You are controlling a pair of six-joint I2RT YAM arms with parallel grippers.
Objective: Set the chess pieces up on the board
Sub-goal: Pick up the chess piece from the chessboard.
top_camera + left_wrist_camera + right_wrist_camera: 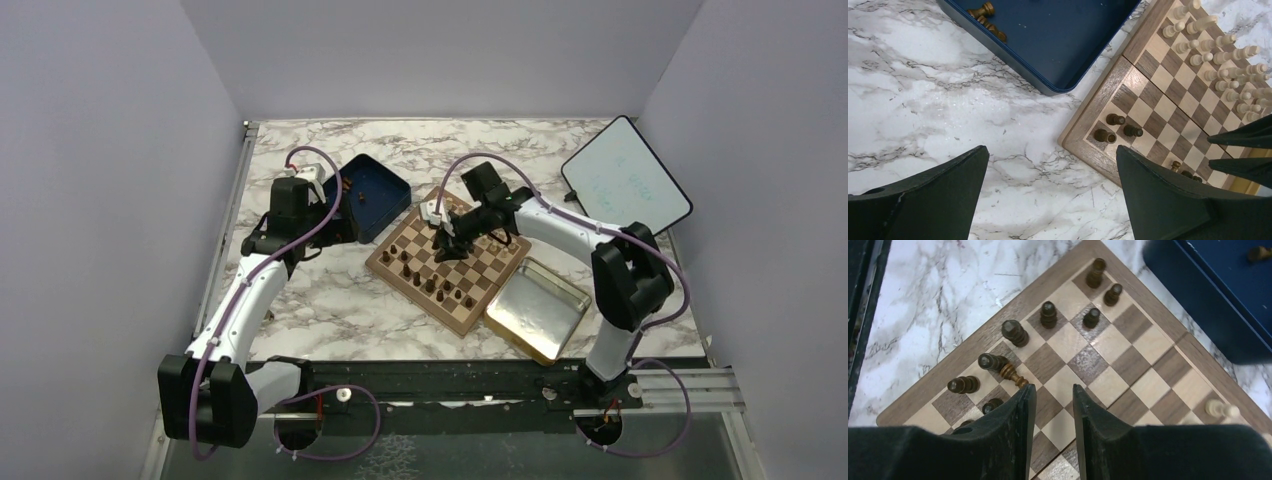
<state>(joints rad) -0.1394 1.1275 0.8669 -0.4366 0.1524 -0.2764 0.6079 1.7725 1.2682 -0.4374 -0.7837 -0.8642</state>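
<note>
The dark brown chess pieces are partly set. A good number stand in the two rows along one edge of the chessboard, but some squares there are bare, and one tipped piece lies on its side among them. The pale chessmen look lined up along the opposite edge. A few dark pieces lie in the dark blue box beside the board.

My right gripper hovers over the board just beside the tipped piece, jaws narrowly parted with nothing between them. My left gripper hangs spread wide and empty over the marble tabletop, beside the box and left of the board.

I judge the job past halfway. Righting that piece and fetching the rest remain.
</note>
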